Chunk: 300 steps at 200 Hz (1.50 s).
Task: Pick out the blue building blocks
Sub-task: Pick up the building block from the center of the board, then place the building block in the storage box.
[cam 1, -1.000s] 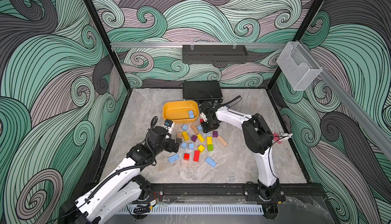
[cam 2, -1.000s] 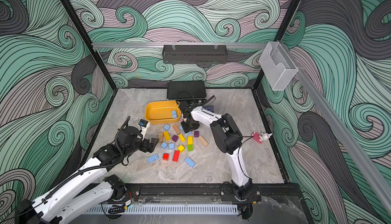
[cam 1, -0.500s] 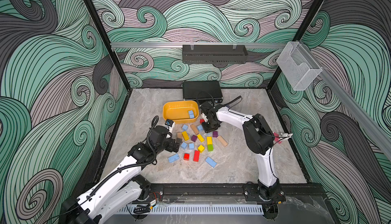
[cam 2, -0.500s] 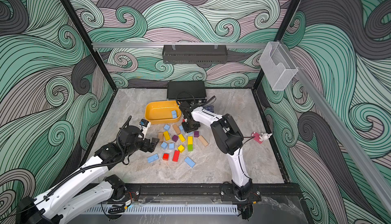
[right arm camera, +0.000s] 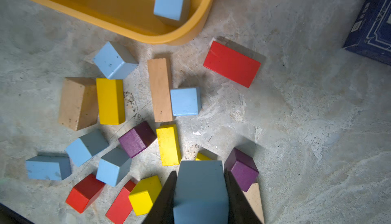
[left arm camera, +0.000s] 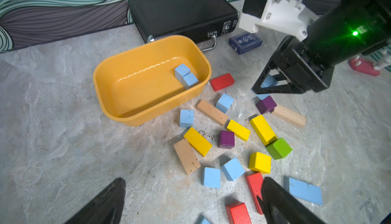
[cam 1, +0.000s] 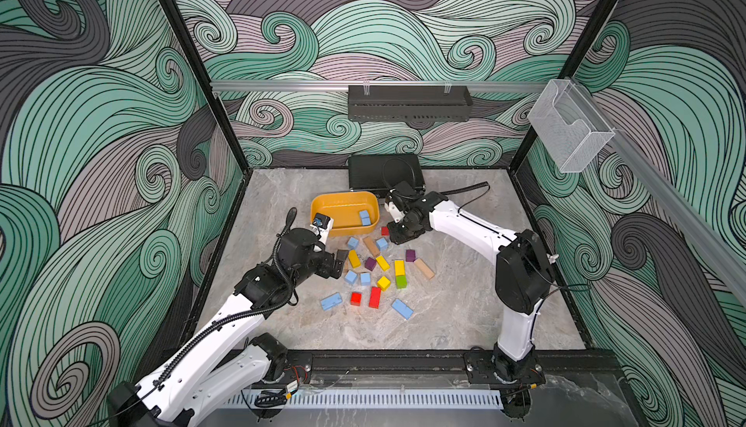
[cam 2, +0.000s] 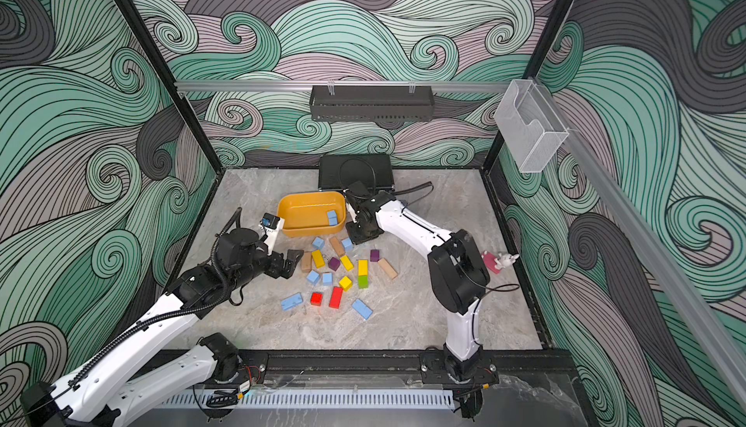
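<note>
Nearest the front edge of the table (cam 1: pixel 464 324), two blue bricks (cam 1: pixel 331 301) are found apart from the cluster. Bare marble lies all round them, so they could be approached from any side. Just behind, a pair of blue cubes (cam 1: pixel 350 277) is hemmed in by yellow and red blocks.

The left gripper (cam 1: pixel 340 263) is held high above the cluster's edge. Its jaws are spread wide with nothing between them, and it seems to be readied for that pair.

Further back, two further blue cubes (cam 1: pixel 353 242) are seen near the yellow bin (cam 1: pixel 343 199), one touching a tan brick (cam 1: pixel 370 245).

The right gripper (right arm camera: pixel 200 172) is clamped on a blue block (right arm camera: pixel 201 191) just beside the bin's end, presumably so the block can be carried over the rim. A purple cube (right arm camera: pixel 242 170) is crowded against one jaw.

Two binned blue cubes (cam 1: pixel 364 217) are set against the bin's wall, so most of its floor is kept free. Farthest back, room behind the bin is closed off by a black case (cam 1: pixel 383 170).
</note>
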Motion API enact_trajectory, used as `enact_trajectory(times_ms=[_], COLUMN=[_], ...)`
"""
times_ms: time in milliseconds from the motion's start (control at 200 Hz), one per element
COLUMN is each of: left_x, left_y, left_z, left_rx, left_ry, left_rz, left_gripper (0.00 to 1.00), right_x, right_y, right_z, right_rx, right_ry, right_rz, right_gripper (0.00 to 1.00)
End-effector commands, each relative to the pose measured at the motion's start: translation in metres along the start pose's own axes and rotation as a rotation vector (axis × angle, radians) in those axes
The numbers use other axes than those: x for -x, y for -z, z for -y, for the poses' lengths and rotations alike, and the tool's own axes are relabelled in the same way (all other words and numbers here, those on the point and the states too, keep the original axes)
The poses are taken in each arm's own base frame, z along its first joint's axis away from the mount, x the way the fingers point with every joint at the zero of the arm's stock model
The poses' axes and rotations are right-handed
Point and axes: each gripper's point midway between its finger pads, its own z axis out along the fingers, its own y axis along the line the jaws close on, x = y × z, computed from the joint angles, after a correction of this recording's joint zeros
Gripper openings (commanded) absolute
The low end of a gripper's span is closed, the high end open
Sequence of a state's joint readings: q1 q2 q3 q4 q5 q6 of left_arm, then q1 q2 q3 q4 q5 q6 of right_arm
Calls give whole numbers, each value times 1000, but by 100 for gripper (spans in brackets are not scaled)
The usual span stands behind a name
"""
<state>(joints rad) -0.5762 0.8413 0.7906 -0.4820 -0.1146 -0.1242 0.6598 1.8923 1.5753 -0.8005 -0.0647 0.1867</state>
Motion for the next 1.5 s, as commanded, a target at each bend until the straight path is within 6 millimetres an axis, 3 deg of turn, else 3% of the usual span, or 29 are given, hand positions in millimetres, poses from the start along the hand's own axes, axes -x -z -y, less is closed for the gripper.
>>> enact_trajectory(times_ms=[0,285,580,1121,1496], left_x=[13,23,24,4,-11], left_y=[13,19,9,-24,-38], left_z=[-12,-36,-58,-78,-87], left_rx=[53,74,68,83,94], left_ry=[-27,25,118,225,255], left_rz=[15,27,36,-20,-55], left_gripper=[98,99,98,99,99], right_x=[20,60,89,130,140], right_y=[27,47,37,-12,-52], right_z=[-17,-41,-62,-71,-69], right_rx=[57,114,139,138,117], right_ry=[21,63,89,104,106], right_rz=[74,149,154,178,169], right_gripper=[0,0,0,0,0])
